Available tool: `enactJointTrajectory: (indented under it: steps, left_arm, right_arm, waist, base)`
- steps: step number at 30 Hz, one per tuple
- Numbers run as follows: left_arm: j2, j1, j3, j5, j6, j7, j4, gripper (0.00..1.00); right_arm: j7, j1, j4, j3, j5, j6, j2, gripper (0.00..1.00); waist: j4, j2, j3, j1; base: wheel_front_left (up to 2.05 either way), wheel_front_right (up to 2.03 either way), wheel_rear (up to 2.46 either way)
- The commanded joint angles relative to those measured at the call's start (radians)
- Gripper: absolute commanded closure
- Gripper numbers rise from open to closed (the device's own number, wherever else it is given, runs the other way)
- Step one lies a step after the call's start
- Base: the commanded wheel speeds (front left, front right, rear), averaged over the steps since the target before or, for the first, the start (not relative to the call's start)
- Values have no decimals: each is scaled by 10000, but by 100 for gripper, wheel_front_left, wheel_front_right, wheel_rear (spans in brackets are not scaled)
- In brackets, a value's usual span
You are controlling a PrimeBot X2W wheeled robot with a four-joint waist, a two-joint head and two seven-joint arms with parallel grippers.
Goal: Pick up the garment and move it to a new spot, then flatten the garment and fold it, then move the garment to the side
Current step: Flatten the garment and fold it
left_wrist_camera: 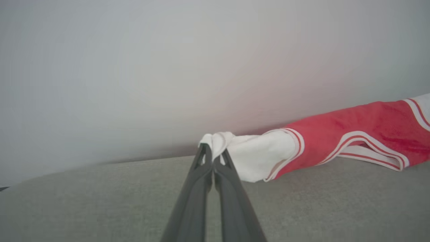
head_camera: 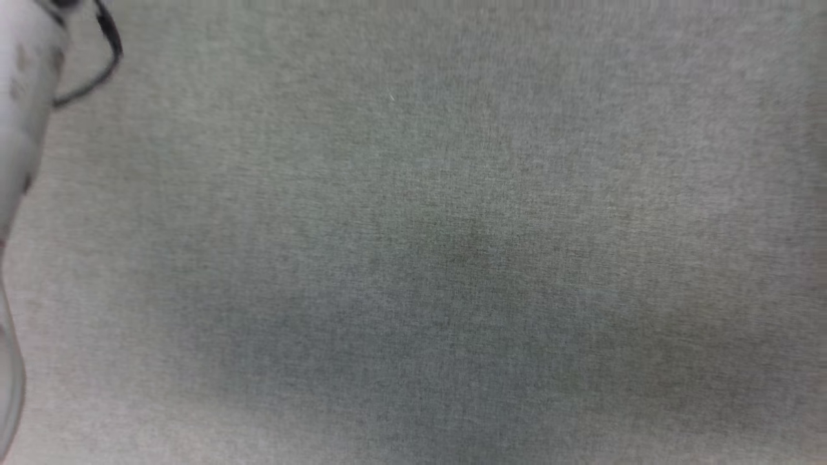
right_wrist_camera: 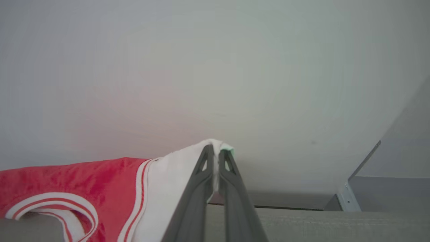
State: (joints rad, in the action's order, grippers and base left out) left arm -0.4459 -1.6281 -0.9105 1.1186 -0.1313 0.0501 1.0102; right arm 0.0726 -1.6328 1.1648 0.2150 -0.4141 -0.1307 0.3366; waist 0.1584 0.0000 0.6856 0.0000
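Garment point(left_wrist_camera: 352, 134): red jersey tee, strung low over the grey fabric top point(left_wrist_camera: 100, 201) near its wall-side edge; left gripper point(left_wrist_camera: 213, 153) jaws pinching one white sleeve, right gripper point(right_wrist_camera: 216, 151) jaws pinching the other; risks: shallow bites slipping if pulled apart; sagging middle dragging and bunching.

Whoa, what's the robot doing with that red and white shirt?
It is holding a red jersey tee by both ends. The left gripper is pinched shut on one white sleeve, and the right gripper is pinched shut on the other sleeve. The tee stretches between them, low over the grey fabric surface. Whether it touches that surface is hard to tell.
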Motion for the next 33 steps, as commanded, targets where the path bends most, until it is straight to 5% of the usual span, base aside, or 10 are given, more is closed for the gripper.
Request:
enactJointTrajectory:
  steps: [1, 9, 19, 28, 33]
  left_arm:
    - [-126, 519, -194, 98, 9, -36, -189, 100]
    - [-780, 2262, -942, 475, 11, -85, -1396, 100]
    - [-1877, 5028, -1607, 870, 216, -33, -3303, 100]
    - [-3566, 7618, -1727, 1353, 1741, 256, -6418, 100]
    - [-4745, 9137, -1764, 1718, 3117, 522, -8801, 100]
  right_arm:
    - [-482, 579, -249, 245, -520, -1, 167, 100]
    - [-2883, 3124, -2323, 1045, -3005, -1, 1322, 100]
    - [-4421, 7125, -5190, 1265, -4916, 1, 2855, 100]
    - [-5597, 10640, -7198, 428, -5528, 3, 3385, 100]
    - [-6240, 12701, -8245, -583, -5621, 3, 3312, 100]
  waist:
    - [67, 0, -1066, 0]
    - [66, 0, -2645, 0]
    - [98, 0, -4349, 0]
    - [-100, 0, -5305, 0]
    - [-113, 0, -5699, 0]
  base:
    - [0, 0, 0]
    - [0, 0, 0]
    - [0, 0, 0]
    - [0, 0, 0]
    - [0, 0, 0]
